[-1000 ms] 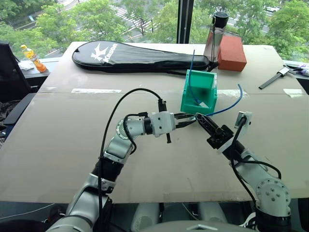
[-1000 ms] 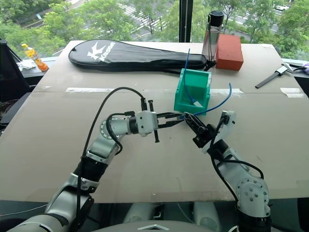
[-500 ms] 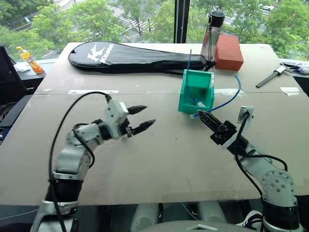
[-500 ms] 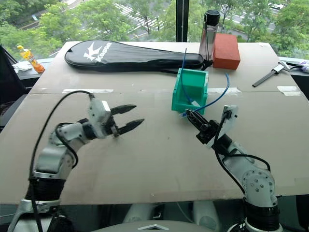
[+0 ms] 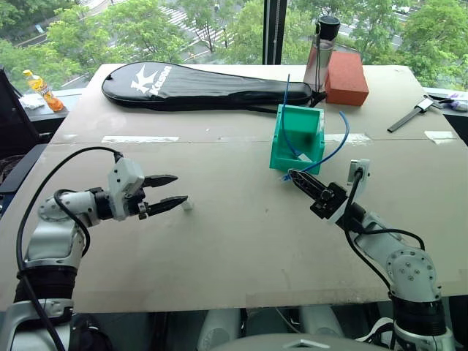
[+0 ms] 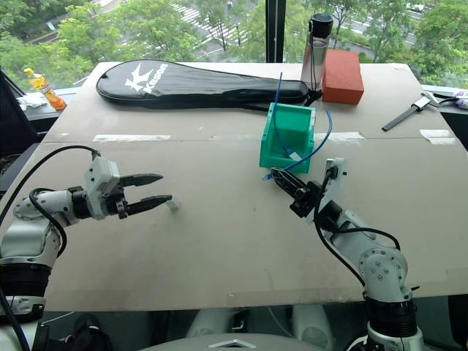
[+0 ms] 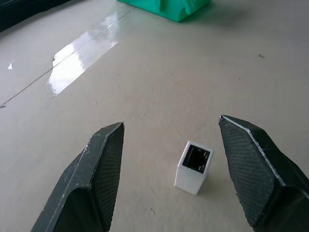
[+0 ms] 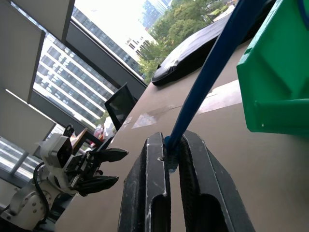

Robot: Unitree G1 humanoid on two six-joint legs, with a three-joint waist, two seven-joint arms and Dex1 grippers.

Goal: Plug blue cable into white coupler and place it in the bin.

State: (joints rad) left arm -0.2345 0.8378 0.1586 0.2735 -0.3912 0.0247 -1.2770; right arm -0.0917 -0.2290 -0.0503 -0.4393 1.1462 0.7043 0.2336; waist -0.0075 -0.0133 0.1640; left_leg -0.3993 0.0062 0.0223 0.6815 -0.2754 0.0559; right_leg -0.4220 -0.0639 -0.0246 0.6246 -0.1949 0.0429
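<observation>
Coupler [image 7: 194,166] upright between open left hand [image 7: 193,169] fingers.

Upper-floor office: worktable [image 5: 241,241] beside window [image 5: 219,29] overlooking trees.

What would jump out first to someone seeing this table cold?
The teal bin stands mid-table with one blue cable standing in it, and the right claw is shut on the end of another just in front of the bin. Off to the left, the left claw is open right by the tiny white coupler, which stands on the table between its fingers, untouched. A long black racket case lies along the far edge.
</observation>
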